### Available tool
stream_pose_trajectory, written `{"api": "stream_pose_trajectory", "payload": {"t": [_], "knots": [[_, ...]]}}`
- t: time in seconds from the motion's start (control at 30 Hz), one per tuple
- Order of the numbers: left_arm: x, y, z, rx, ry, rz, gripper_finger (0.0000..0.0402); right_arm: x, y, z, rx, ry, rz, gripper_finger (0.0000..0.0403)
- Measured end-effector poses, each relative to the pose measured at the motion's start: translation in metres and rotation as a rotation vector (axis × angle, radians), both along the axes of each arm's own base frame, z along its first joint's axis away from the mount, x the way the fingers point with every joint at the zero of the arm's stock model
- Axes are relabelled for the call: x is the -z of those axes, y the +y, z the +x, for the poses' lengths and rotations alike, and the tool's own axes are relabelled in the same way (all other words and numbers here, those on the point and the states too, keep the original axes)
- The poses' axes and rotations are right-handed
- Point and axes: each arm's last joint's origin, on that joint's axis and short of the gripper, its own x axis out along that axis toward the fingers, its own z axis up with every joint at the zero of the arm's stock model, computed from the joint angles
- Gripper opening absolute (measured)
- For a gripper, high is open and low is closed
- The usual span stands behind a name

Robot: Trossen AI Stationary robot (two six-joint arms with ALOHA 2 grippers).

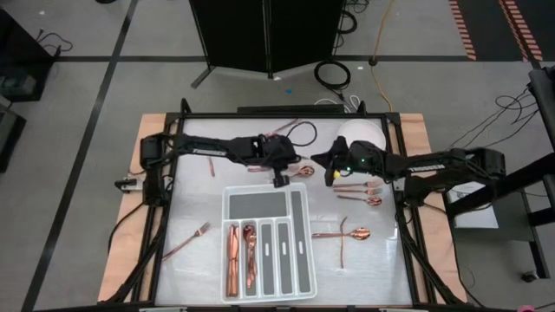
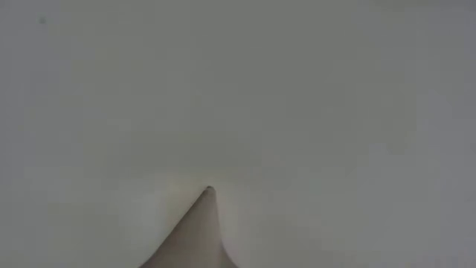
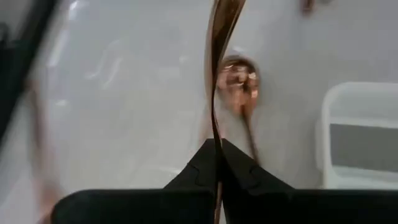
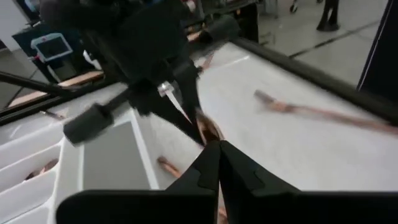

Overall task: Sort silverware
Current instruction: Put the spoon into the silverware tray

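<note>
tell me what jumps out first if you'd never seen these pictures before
The two dark arms meet head to head just above the white divided tray; the left end effector is shut on a copper piece of silverware, seen edge-on in its wrist view. The right end effector sits shut beside it. Copper cutlery lies scattered on the table, with a cluster by the right arm and some pieces already in the tray's left slots.

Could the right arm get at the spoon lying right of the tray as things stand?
Probably yes: the spoon lies in the open beside the tray, nothing over it. The right gripper is shut and would need opening first.
</note>
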Motion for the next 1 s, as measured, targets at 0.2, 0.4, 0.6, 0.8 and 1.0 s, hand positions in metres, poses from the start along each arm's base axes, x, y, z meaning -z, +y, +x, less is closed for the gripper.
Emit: {"api": "stream_pose_trajectory", "payload": {"t": [0.2,0.4,0.6,0.8,1.0], "knots": [[-0.062,0.022,-0.044,-0.33,-0.056,-0.172,0.0002,-0.01,-0.002,-0.012,0.018,0.016,-0.035,0.0],[-0.09,0.004,-0.099,-0.597,-0.028,-0.554,0.0001,-0.003,0.001,-0.02,-0.003,0.143,-0.038,0.0],[-0.075,-0.066,-0.121,-0.831,0.034,-0.79,0.0001,0.0,0.002,-0.021,-0.013,0.173,-0.047,0.0],[-0.061,-0.14,-0.125,-0.966,0.025,-0.845,0.0001,0.0,0.005,-0.02,-0.034,0.175,-0.048,0.0],[-0.05,-0.198,-0.128,-1.065,-0.137,-0.843,0.0,0.001,0.017,-0.017,-0.075,0.167,0.001,0.0]]}}
